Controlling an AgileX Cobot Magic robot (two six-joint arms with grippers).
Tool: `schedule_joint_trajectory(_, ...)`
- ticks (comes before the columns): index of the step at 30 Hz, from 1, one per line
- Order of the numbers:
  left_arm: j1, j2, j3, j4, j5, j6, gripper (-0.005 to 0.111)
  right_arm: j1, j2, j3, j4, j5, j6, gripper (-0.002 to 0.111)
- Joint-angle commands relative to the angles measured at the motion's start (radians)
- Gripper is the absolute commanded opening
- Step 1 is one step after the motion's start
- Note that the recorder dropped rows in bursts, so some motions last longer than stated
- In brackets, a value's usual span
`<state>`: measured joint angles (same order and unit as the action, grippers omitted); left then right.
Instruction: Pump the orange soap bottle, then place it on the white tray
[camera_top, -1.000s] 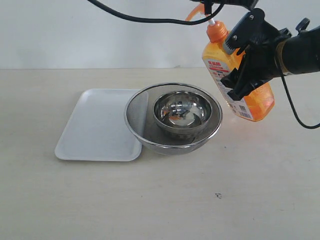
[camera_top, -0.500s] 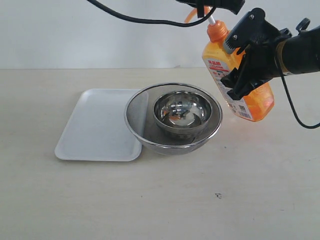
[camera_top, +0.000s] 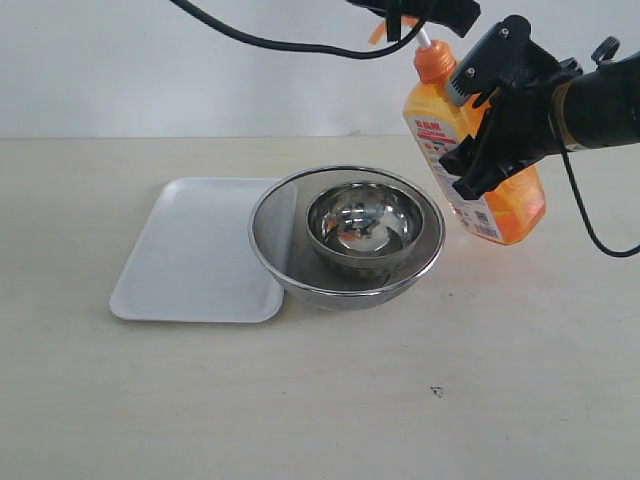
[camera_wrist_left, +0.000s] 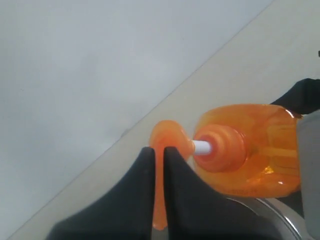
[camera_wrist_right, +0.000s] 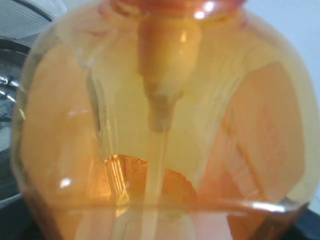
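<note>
- Exterior view, change over the last second: my left claw (camera_top: 425, 14) has slid in from 1 o'clock of the bottle's top and dropped a little. It now sits right over the pump head (camera_wrist_left: 172, 137). The orange spout was plain a second ago and is mostly hidden now.
- The orange soap bottle (camera_top: 515, 205) has nudged slightly toward 9 o'clock. Its lean is unchanged, head toward 11 o'clock. It sits at 2 o'clock of the steel bowl (camera_top: 360, 225). I cannot tell whether its base touches the table (camera_top: 400, 400).
- My right claw (camera_top: 462, 140) is clamped across the bottle's middle, one finger on each side, same grip as before. The right wrist view is filled with orange plastic.
- In the left wrist view my left claw's jaws are drawn nearly together. Orange shows in the thin slit between them. I cannot tell whether they pinch the spout or only lie over it.
- The white stem (camera_wrist_left: 201, 146) is exposed below the head, so I judge the pump not yet pushed home. The claw is lined up, and the press is the step in hand.
- The white tray (camera_top: 190, 260) lies bare at 9 o'clock of the mesh strainer (camera_top: 275, 250), well apart from the bottle. Strainer and bowl stand between them, so the carry will likely have to clear both.
</note>
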<state>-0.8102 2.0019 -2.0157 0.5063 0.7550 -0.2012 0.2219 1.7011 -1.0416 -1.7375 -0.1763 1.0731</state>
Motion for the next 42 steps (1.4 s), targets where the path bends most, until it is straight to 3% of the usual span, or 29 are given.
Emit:
schedule_joint_trajectory(1, 0.025, -0.046, 0.002, -0.167, -0.029, 0.116, 0.005, -0.003, -0.014, -0.017, 0.008, 0.006, -0.007, 0.0)
schedule_joint_trajectory(6, 0.081, -0.056, 0.002, -0.343, -0.052, 0.228, 0.005, -0.003, -0.014, -0.017, 0.008, 0.001, -0.007, 0.0)
schedule_joint_trajectory(32, 0.101, 0.022, 0.002, -0.35, -0.128, 0.271, 0.005, -0.003, -0.014, -0.017, 0.008, -0.041, 0.002, 0.0)
schedule_joint_trajectory(42, 0.101, 0.029, 0.002, -0.355, -0.086, 0.271, 0.005, -0.003, -0.014, -0.017, 0.01, -0.052, 0.002, 0.0)
